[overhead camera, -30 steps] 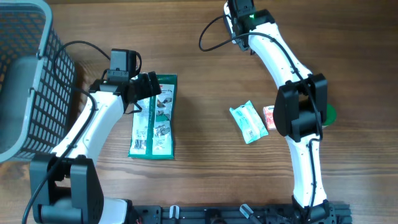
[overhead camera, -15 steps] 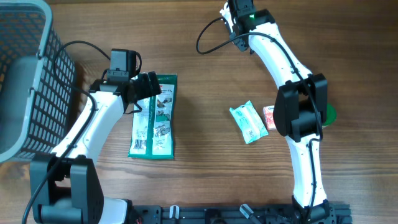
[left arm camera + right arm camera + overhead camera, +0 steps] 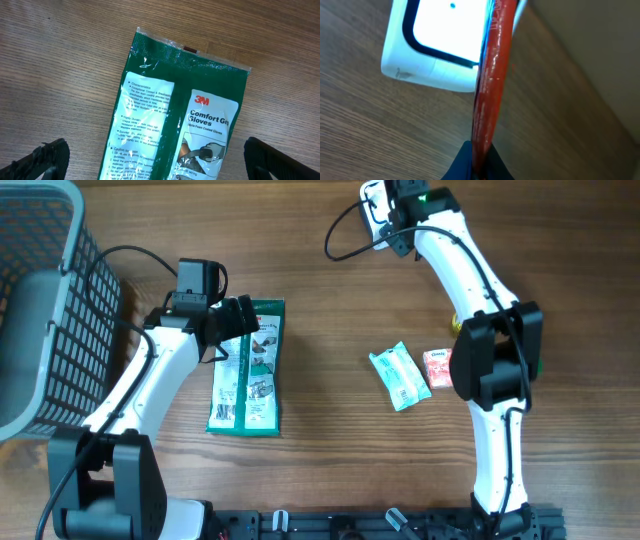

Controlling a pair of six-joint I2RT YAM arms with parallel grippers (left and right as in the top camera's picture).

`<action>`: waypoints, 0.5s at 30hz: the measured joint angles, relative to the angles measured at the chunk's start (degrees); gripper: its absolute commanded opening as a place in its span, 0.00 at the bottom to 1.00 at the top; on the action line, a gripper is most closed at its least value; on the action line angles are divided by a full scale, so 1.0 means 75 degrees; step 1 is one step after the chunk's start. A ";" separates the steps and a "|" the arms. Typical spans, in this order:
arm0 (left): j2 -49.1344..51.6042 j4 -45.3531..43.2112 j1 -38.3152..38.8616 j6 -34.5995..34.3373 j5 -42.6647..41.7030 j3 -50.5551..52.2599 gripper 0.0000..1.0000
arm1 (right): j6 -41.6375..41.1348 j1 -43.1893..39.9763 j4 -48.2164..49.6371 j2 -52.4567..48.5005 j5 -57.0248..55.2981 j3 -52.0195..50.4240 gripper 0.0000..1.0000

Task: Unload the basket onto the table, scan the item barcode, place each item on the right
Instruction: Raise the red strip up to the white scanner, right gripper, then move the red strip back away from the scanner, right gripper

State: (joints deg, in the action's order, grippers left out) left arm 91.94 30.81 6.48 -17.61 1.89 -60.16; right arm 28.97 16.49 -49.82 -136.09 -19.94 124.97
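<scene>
"Right, what's the right hand [image 3: 479,162] got?"

"It's pinching a thin red item [image 3: 492,75], seen edge-on, up at the far edge of the bench [image 3: 330,470]. It's close in front of a white scanner [image 3: 435,45] with a glowing window."

"And the left hand [image 3: 236,323]?"

"Spread wide, hovering over a green pack of 3M Comfort Grip gloves [image 3: 180,110] lying flat."

"Anything else?"

"Mid-bench a teal-and-white packet [image 3: 399,377], a small red-and-white packet [image 3: 437,368] just beside it, and a grey wire basket [image 3: 40,310] far left."

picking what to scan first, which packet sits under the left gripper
The green 3M glove pack; the teal packet and red packet lie well away.
</scene>
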 measured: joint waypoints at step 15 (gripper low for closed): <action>0.0000 0.0000 0.0000 0.0000 0.0000 0.0000 1.00 | 0.0003 0.0000 -0.0242 0.0265 -0.0119 -0.0414 0.04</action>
State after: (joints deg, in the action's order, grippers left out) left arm 91.94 30.81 6.48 -17.61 1.89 -60.16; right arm 28.99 16.49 -51.64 -134.10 -20.84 121.86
